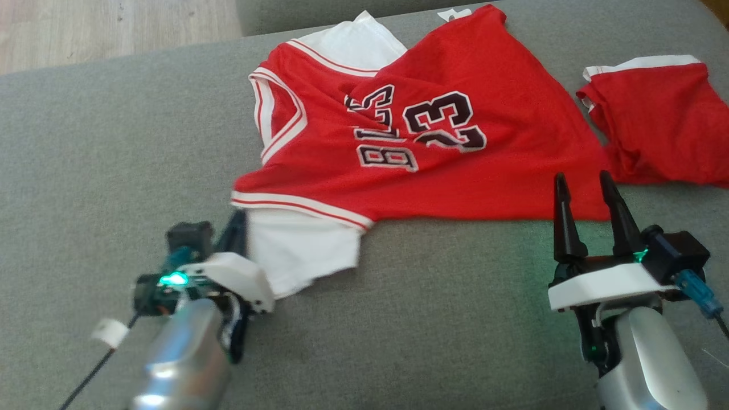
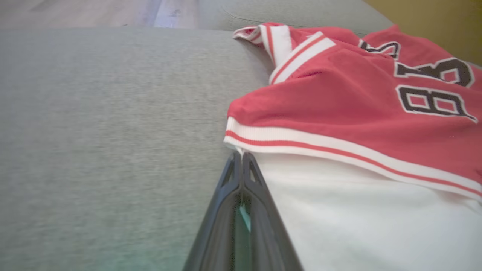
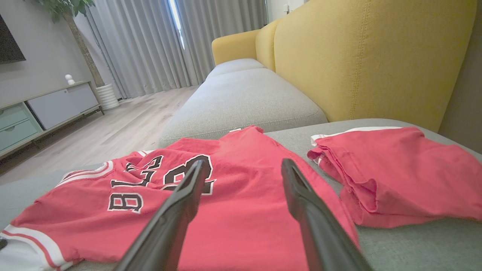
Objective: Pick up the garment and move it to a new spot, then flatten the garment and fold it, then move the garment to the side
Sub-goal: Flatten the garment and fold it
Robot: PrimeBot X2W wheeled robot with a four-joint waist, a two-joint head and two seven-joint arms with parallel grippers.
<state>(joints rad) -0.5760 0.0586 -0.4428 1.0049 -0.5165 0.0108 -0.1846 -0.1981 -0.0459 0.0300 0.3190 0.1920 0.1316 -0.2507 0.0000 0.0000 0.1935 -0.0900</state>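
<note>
The garment [image 1: 455, 159] is a red basketball jersey with black "23" lettering and white sleeve parts, lying rumpled on the grey sofa cushion [image 1: 114, 142]. My left gripper [image 1: 236, 225] is at its near left corner. In the left wrist view the garment [image 2: 339, 101] fills the right side, and my left gripper [image 2: 241, 154] is shut, its tips pinched together on the fabric edge where the striped hem meets the white sleeve. My right gripper [image 1: 584, 185] stands open at the jersey's near right edge. From the right wrist the garment [image 3: 233, 210] lies under and beyond that open gripper [image 3: 244, 162].
A second red piece of clothing [image 1: 655, 125] lies crumpled to the right, close to my right gripper, also seen as the red heap [image 3: 395, 177]. A yellow backrest [image 3: 357, 56] rises behind it. Wooden floor [image 1: 85, 28] lies beyond the cushion's far edge.
</note>
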